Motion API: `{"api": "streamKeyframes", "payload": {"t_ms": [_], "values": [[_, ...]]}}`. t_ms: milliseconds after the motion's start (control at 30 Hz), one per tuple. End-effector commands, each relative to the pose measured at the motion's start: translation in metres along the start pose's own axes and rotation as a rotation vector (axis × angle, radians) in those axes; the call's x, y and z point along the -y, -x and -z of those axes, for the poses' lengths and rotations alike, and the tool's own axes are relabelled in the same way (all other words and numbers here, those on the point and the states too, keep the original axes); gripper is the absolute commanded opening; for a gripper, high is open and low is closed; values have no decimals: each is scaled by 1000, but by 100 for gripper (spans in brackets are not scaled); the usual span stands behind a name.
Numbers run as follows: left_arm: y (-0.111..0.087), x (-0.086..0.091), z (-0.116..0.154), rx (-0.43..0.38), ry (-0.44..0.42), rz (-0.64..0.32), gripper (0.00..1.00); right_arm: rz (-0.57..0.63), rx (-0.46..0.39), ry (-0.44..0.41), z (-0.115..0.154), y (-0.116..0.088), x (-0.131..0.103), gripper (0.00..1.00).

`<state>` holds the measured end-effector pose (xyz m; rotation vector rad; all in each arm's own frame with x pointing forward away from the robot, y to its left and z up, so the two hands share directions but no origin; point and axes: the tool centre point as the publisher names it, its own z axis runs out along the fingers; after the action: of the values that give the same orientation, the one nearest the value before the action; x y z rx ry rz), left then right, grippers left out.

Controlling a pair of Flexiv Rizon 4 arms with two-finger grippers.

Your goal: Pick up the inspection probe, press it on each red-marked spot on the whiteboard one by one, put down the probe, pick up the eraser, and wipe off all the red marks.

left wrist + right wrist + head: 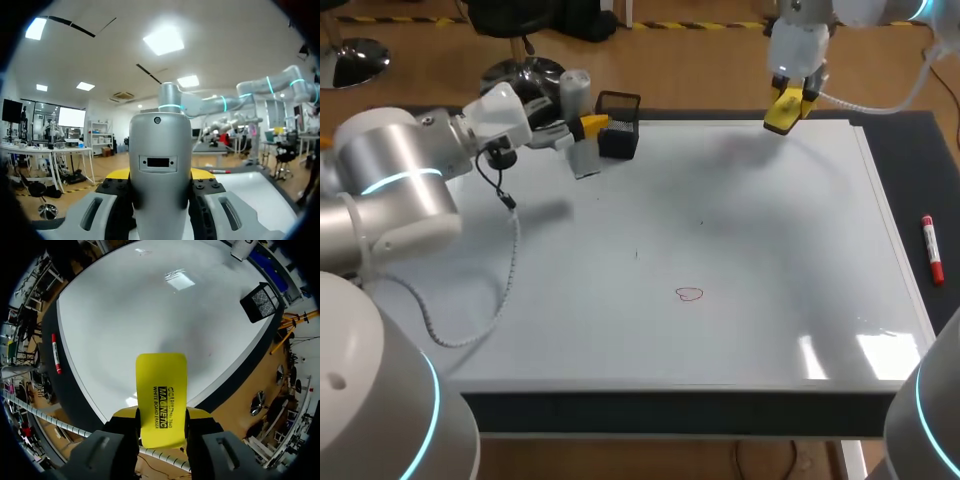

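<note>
Hiding L end effector [160,175] tips: probe [160,145].

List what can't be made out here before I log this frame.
- Left wrist view: the probe is cut off at its near end by the rim.
- Head view: two dark specks on the whiteboard are too small to identify.
- Right wrist view: the red mark is too small to find, and the eraser covers some board.
</note>
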<state>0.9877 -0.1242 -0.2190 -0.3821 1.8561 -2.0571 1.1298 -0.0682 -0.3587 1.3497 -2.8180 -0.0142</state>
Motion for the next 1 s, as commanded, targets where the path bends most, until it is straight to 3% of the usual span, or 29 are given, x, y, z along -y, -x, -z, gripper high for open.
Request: {"api": "streamKeyframes", "payload": {"t_ms": [33, 400, 633, 1000], "values": [[-19, 6, -6, -33, -18, -16, 0, 2, -5, -1, 1, 0, 1, 0], [-101, 25, -46, -175, -60, -60, 0, 2, -5, -1, 1, 0, 1, 0], [-142, 19, -72, -287, -45, -59, 0, 2, -5, -1, 1, 0, 1, 0], [-186, -6, -84, -338, -59, 15, 0, 2, -5, -1, 1, 0, 1, 0]]}}
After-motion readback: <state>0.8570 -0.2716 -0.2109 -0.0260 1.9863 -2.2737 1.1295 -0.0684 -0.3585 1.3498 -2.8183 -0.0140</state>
